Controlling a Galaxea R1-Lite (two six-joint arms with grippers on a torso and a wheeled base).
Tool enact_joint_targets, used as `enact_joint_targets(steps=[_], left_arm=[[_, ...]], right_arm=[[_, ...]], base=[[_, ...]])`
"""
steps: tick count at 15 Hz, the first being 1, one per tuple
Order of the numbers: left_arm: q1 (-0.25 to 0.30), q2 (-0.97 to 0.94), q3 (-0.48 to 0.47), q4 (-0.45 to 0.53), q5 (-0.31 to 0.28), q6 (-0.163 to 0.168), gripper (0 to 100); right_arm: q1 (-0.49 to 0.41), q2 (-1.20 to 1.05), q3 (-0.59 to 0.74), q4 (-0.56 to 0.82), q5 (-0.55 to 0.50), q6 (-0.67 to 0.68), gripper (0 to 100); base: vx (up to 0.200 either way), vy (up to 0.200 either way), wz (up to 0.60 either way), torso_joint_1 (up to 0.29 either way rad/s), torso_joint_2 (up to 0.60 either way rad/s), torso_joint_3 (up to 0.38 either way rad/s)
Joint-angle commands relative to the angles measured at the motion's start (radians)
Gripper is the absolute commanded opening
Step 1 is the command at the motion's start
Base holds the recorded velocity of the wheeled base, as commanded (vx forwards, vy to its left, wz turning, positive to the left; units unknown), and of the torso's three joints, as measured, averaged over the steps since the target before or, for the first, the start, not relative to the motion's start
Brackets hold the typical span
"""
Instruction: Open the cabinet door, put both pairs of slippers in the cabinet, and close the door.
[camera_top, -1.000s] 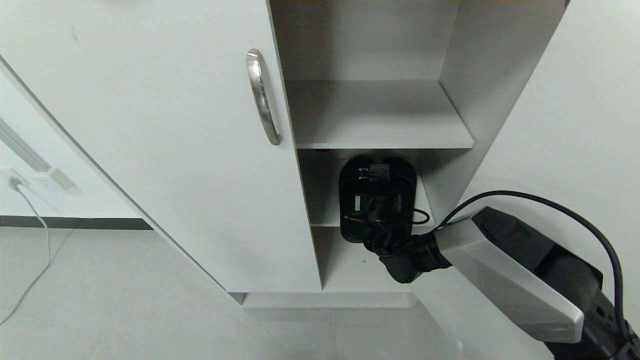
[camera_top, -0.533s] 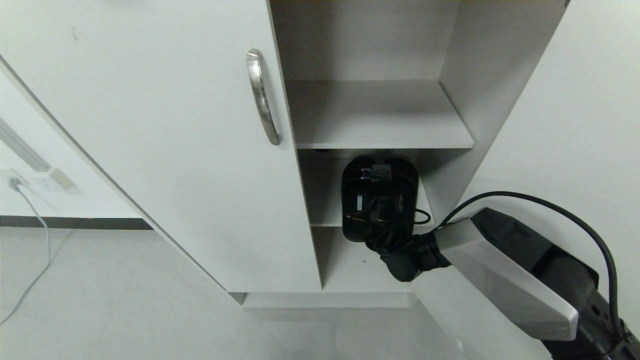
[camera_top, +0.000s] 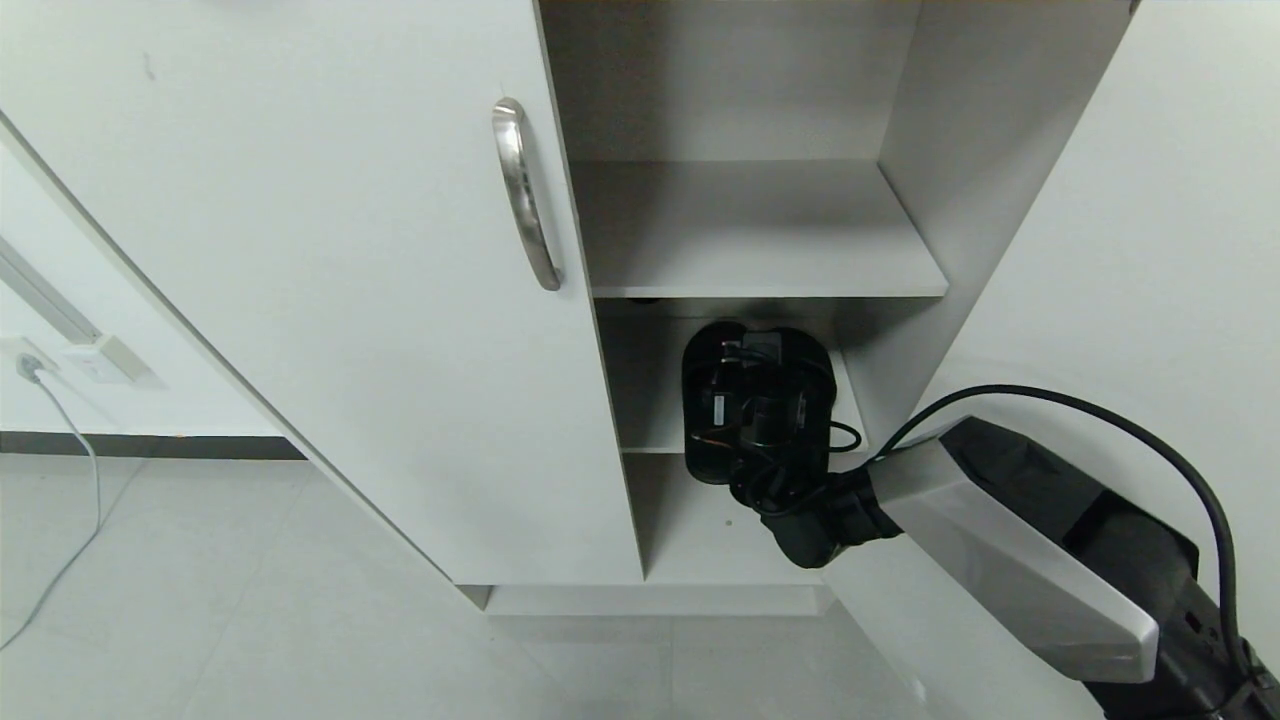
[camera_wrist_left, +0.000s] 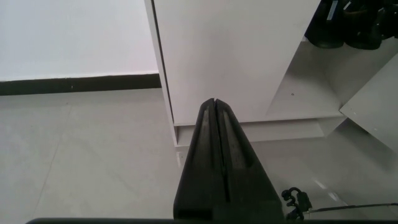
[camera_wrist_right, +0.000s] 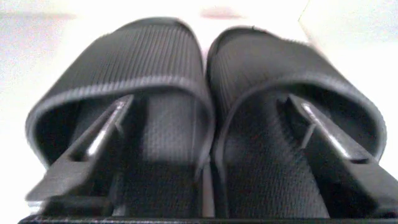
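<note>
The cabinet stands open on its right half, with an upper shelf (camera_top: 750, 230), a middle shelf (camera_top: 645, 400) and a bottom board (camera_top: 700, 540). A pair of black slippers (camera_top: 705, 400) lies side by side on the middle shelf. My right gripper (camera_wrist_right: 210, 99) reaches into them from the front and is open, one finger (camera_wrist_right: 102, 134) inside the left slipper (camera_wrist_right: 155, 68) and the other inside the right slipper (camera_wrist_right: 292, 62). My left gripper (camera_wrist_left: 213, 106) is shut on nothing and hangs over the floor before the cabinet base. The slippers (camera_wrist_left: 348, 28) also show in the left wrist view.
The left cabinet door (camera_top: 350, 250) with its metal handle (camera_top: 525, 195) is closed beside the opening. A large white panel (camera_top: 1150, 250) flanks the opening on the right. A wall socket with a cable (camera_top: 30, 365) is at the far left, above grey floor tiles (camera_top: 250, 640).
The slippers have shifted slightly right, then settled lower and flatter on the middle shelf. My right arm moved a little with them.
</note>
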Motion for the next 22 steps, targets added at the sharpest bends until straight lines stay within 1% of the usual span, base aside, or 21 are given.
enact_joint_targets(steps=[1,4,6,7,11,12,13,14,21,22], left_arm=[[0.000,0.000,0.000,0.000,0.000,0.000,0],[0.000,0.000,0.000,0.000,0.000,0.000,0],[0.000,0.000,0.000,0.000,0.000,0.000,0],[0.000,0.000,0.000,0.000,0.000,0.000,0],[0.000,0.001,0.000,0.000,0.000,0.000,0],[0.000,0.000,0.000,0.000,0.000,0.000,0],[0.000,0.000,0.000,0.000,0.000,-0.001,0],[0.000,0.000,0.000,0.000,0.000,-0.001,0],[0.000,0.000,0.000,0.000,0.000,-0.001,0],[0.000,0.000,0.000,0.000,0.000,-0.003,0]], right_arm=[[0.013,-0.049,0.072,-0.004,0.000,0.000,100],[0.027,-0.133,0.209,-0.065,-0.006,0.000,100],[0.040,-0.209,0.333,-0.110,-0.006,0.000,100],[0.055,-0.248,0.418,-0.136,-0.006,0.000,100],[0.109,-0.324,0.665,-0.292,-0.005,0.002,100],[0.112,-0.327,0.680,-0.298,-0.005,0.002,100],[0.122,-0.336,0.726,-0.326,-0.005,0.002,100],[0.125,-0.336,0.735,-0.334,-0.005,0.000,100],[0.130,-0.336,0.734,-0.335,-0.005,0.000,100],[0.135,-0.336,0.735,-0.335,-0.005,0.000,100]], base=[[0.000,0.000,0.00,0.000,0.00,0.000],[0.000,0.000,0.00,0.000,0.00,0.000],[0.000,0.000,0.00,0.000,0.00,0.000],[0.000,0.000,0.00,0.000,0.00,0.000],[0.000,0.000,0.00,0.000,0.00,0.000],[0.000,0.000,0.00,0.000,0.00,0.000],[0.000,0.000,0.00,0.000,0.00,0.000],[0.000,0.000,0.00,0.000,0.00,0.000],[0.000,0.000,0.00,0.000,0.00,0.000],[-0.200,0.000,0.00,-0.002,0.00,0.002]])
